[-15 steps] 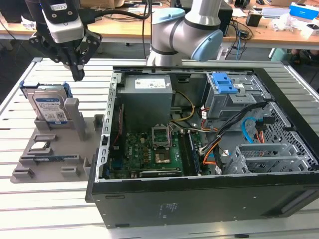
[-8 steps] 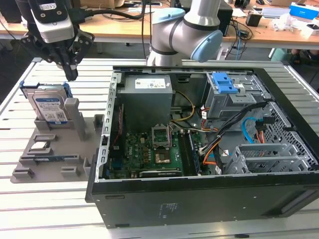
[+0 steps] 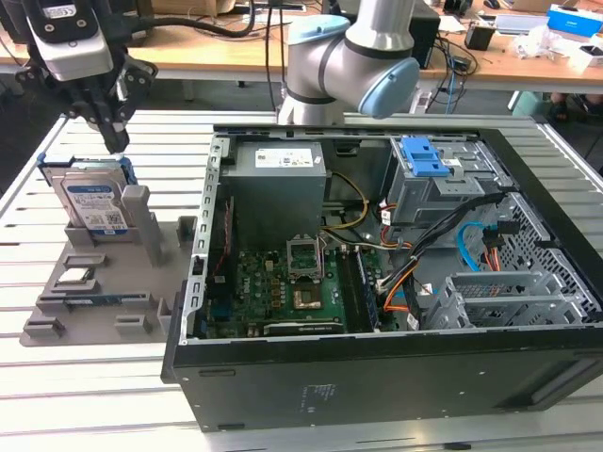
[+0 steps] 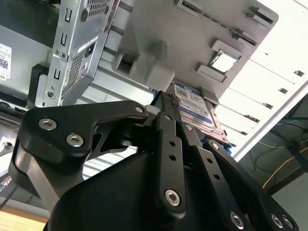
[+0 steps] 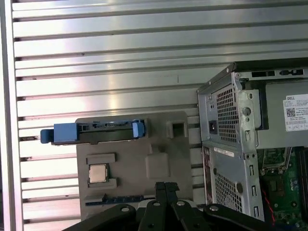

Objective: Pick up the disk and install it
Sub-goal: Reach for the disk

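1. The gripper [image 3: 118,143] hangs at the exterior view's left, just above the upper edge of the disk [image 3: 94,200], and from here I cannot tell whether the two touch
2. In both wrist views the two black fingers [image 5: 162,188] are pressed flat together, tips meeting, and nothing sits between them
3. The disk stands on its edge, leaning back, in a slot of the grey holder tray [image 3: 104,315]; its white-and-blue label faces the exterior camera and the blue frame runs round its sides
4. In the first wrist view the disk [image 5: 96,131] appears edge-on as a blue bar across the far end of the tray [image 5: 130,159]
5. In the second wrist view the closed gripper [image 4: 167,98] points past the disk, whose labelled face lies to the right of the fingertips
6. Also on the tray are a small square CPU chip [image 3: 75,278] in its pocket and a memory stick [image 3: 89,301] lying in a groove nearer the camera
7. Just beside the tray, on the exterior view's right, the computer case [image 3: 396,386] lies open on the slatted table [image 3: 57,395], motherboard [image 3: 283,287] exposed
8. Inside the case, the blue-topped drive cage [image 3: 424,169] sits at the far side, well apart from the gripper
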Robot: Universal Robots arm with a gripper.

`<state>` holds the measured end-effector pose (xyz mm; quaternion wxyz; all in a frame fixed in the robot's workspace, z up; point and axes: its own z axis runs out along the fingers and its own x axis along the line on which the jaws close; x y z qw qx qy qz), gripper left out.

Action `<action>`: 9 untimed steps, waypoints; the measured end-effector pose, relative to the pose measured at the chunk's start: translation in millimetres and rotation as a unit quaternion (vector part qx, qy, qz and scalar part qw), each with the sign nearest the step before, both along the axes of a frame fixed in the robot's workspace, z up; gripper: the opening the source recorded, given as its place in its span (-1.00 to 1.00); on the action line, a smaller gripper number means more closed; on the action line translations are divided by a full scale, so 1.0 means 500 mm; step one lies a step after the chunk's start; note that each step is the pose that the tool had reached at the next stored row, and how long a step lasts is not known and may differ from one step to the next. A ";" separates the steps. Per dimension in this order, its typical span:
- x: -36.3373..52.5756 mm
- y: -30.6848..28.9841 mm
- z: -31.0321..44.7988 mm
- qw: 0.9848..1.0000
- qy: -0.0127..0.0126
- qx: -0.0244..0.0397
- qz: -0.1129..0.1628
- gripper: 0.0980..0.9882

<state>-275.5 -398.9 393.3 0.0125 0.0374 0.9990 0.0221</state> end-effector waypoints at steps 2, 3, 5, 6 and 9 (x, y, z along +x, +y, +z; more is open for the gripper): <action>-0.016 0.000 0.000 1.000 0.000 0.000 0.000 -0.98; -0.019 0.000 0.000 1.000 0.000 0.000 0.000 -0.98; -0.026 0.000 0.000 1.000 0.000 0.000 0.000 -0.98; -0.028 0.000 0.000 1.000 0.000 0.000 0.000 -0.98; -0.040 0.000 0.000 1.000 0.000 0.000 0.000 -0.98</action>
